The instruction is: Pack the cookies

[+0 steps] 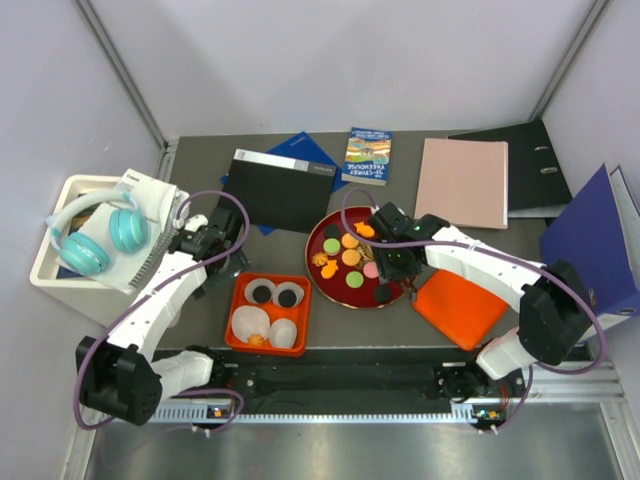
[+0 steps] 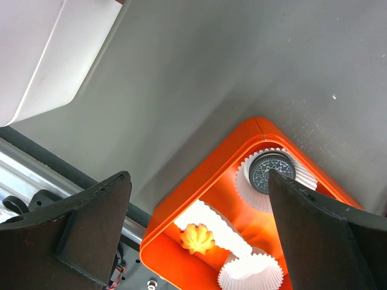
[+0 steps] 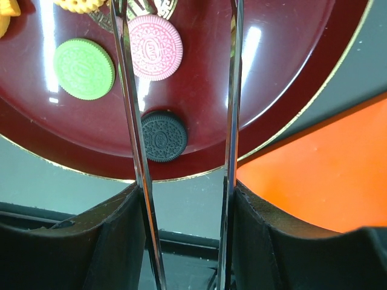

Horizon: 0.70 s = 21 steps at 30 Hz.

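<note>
The cookies are in two places on the dark grey worktop (image 1: 405, 165). Most lie loose on the round, glossy dark red plate (image 1: 340, 295) near the middle: flat round discs in black, green, orange and pink, plus an orange flower-shaped piece (image 1: 325, 266) at the plate's left side. A few sit in the square orange plastic tray (image 1: 306, 300) just left of the plate, at the near edge. There the white fluted paper cups (image 2: 251, 273) hold two black round cookies (image 1: 262, 292) in the far row and an orange flower-shaped cookie (image 2: 198, 238) lies on the tray floor beside the near row. A flat orange square lid (image 1: 460, 308) lies just right of the plate.

The left end effector (image 2: 196, 176) hovers above bare worktop beyond the tray's far left corner. Its dark fingers (image 2: 91, 229) are spread wide and hold nothing. A white box (image 1: 60, 270) carrying mint-green headphones (image 1: 100, 235) stands to its left.

The right end effector (image 1: 390, 266) hangs over the near right part of the plate. Its thin clear finger blades (image 3: 130, 109) are parted and grasp nothing. In the wrist view a black embossed round cookie (image 3: 162, 136) lies on the plate between the blades, close to the left-hand one. Whether it touches that blade cannot be told. A pink embossed disc (image 3: 156, 47) lies farther up the plate, with a green disc (image 3: 83, 68) beside it.
</note>
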Each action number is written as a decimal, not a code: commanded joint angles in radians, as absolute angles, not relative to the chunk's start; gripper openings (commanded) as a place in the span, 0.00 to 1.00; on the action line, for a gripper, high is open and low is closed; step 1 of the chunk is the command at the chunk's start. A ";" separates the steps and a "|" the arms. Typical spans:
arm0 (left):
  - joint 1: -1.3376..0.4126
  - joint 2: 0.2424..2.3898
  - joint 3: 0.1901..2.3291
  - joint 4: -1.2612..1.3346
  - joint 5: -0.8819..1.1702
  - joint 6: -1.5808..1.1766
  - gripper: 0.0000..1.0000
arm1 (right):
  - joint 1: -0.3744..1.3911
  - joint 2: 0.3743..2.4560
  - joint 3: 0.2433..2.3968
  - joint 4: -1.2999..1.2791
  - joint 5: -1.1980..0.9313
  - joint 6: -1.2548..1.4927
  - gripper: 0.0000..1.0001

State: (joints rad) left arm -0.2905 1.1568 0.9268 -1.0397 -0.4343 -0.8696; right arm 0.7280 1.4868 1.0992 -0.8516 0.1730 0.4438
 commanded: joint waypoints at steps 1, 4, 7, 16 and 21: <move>-0.287 1.160 0.945 -1.037 -0.443 -0.874 0.99 | 0.713 1.505 1.106 -0.807 0.160 0.419 0.50; -0.287 1.161 0.945 -1.032 -0.440 -0.874 0.99 | 0.712 1.537 1.117 -0.807 0.150 0.410 0.50; -0.287 1.163 0.945 -1.032 -0.440 -0.873 0.99 | 0.701 1.558 1.120 -0.808 0.140 0.407 0.50; -0.285 1.154 0.937 -1.029 -0.448 -0.871 0.99 | 0.683 1.537 1.077 -0.811 0.117 0.419 0.44; -0.285 1.161 0.940 -1.029 -0.445 -0.871 0.99 | 0.684 1.496 1.072 -0.839 0.117 0.425 0.38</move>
